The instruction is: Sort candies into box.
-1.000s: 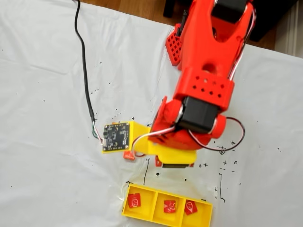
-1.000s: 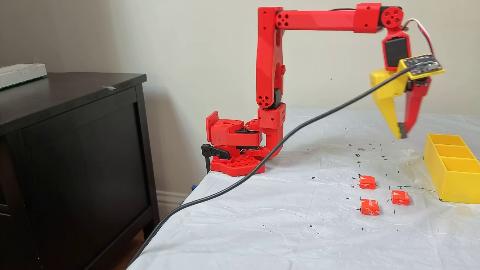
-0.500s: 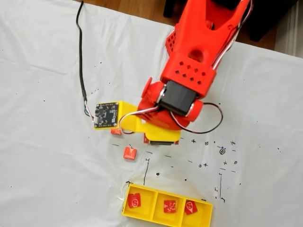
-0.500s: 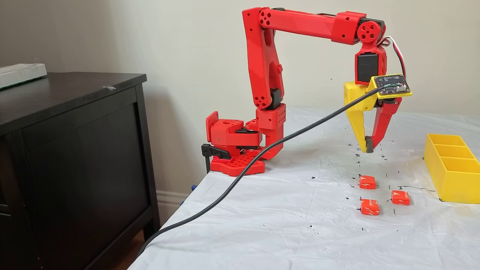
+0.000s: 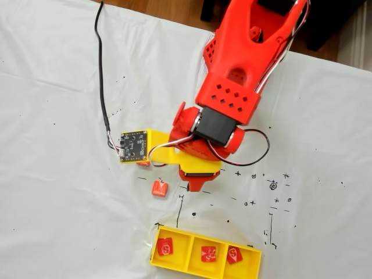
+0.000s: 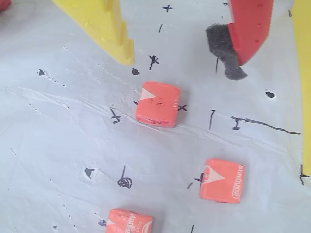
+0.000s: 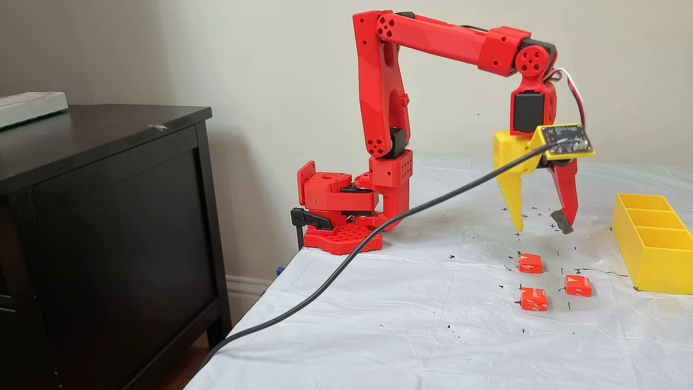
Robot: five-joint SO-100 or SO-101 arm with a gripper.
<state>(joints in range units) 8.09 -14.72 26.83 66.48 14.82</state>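
Wrist view is showing me the gripper (image 6: 182, 56) hanging spread wide and holding nothing, its yellow finger (image 6: 104, 29) and red finger (image 6: 250, 29) straddling the air just above the nearest candy (image 6: 157, 103). 2 more loose candies are lying nearer the bottom edge, one (image 6: 222, 180) to the right and one (image 6: 129, 222) cut off by the frame. In a fixed view from above I am seeing the box (image 5: 256, 261) with 1 candy sitting in each of its 3 sections. I am judging these sweets as light, slightly soft squares in slick wrapper, so I am planning to pinch the nearest across 2 opposite flat sides, low and centred, since an off-centre squeeze could make it skid on the white table cover (image 6: 58, 145).
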